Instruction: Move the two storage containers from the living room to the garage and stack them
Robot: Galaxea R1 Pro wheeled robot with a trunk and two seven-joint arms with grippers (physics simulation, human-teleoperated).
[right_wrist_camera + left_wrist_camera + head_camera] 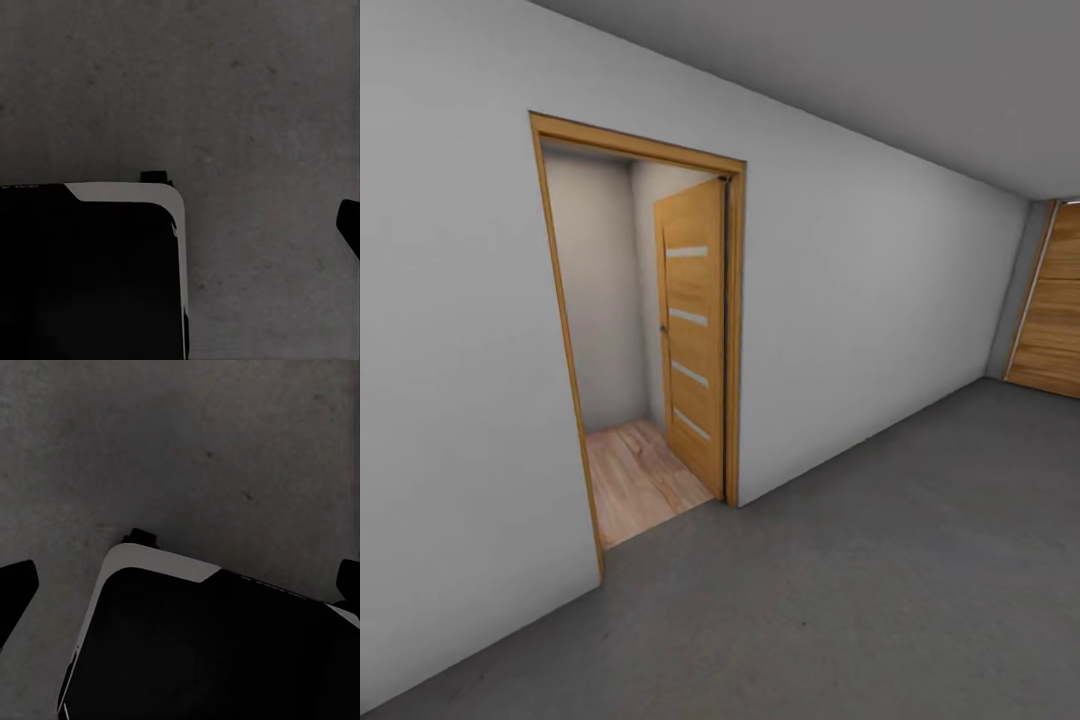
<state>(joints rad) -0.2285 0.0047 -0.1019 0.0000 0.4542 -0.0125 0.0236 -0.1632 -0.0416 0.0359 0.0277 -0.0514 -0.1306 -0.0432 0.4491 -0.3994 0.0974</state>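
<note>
Since neither orange-red bin turns up in any of these shots, I honestly can't say where the two storage containers are right now, or how many trips are left. What the head view does give you is the garage: dark grey speckled concrete floor point(880, 580) across the lower half of the frame, a plain pale grey wall point(860, 300), and at the far right edge a sliver of the wide wooden slatted door point(1055, 310). Left of centre there's a wood-framed doorway point(635, 330) with a light wood door with pale horizontal strips point(695, 340) swung inward, and light wood-plank flooring point(635, 480) beyond it. My guess is the robot goes back through there, and that's where I'd worry: the opening looks narrow, the view meets it at an angle, and the open door eats into the gap, so the base could clip the frame. Coming back out with a bin would be tighter still. The wrist views add what the head view lacks: both look down at concrete, with the robot's black base with a pale rim point(202, 652) low in each frame. Dark finger tips point(16, 589) sit at the left wrist frame's edges, far apart, so the left gripper looks spread and empty. The right wrist frame catches one dark tip point(350, 225) at its right edge, so I can't tell there.
</note>
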